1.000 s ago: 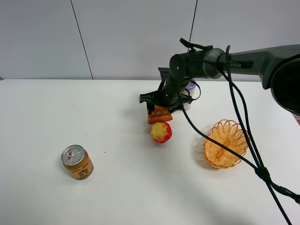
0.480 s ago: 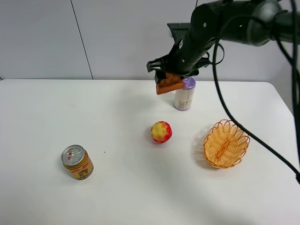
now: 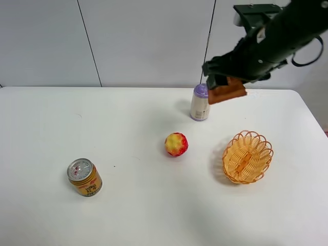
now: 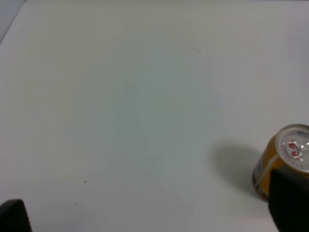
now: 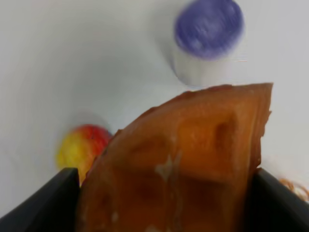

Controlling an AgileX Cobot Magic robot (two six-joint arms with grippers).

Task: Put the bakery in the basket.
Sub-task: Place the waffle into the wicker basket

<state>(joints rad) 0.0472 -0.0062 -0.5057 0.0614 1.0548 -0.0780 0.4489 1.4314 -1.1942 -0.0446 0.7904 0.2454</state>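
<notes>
High camera: my right jaws grip the bakery (image 3: 227,93) aloft, well apart from the basket (image 3: 247,157) standing on the bench (image 3: 128,215). Left wrist: left jaws spread wide, empty, a can (image 4: 285,162) near one tip. Right wrist: I see the bakery wedged between both jaws.

Glossy bakery (image 3: 227,93) w/ dents; woven wicker basket (image 3: 247,157); shiny metal can (image 3: 84,177); matt, smooth table (image 3: 128,118).
</notes>
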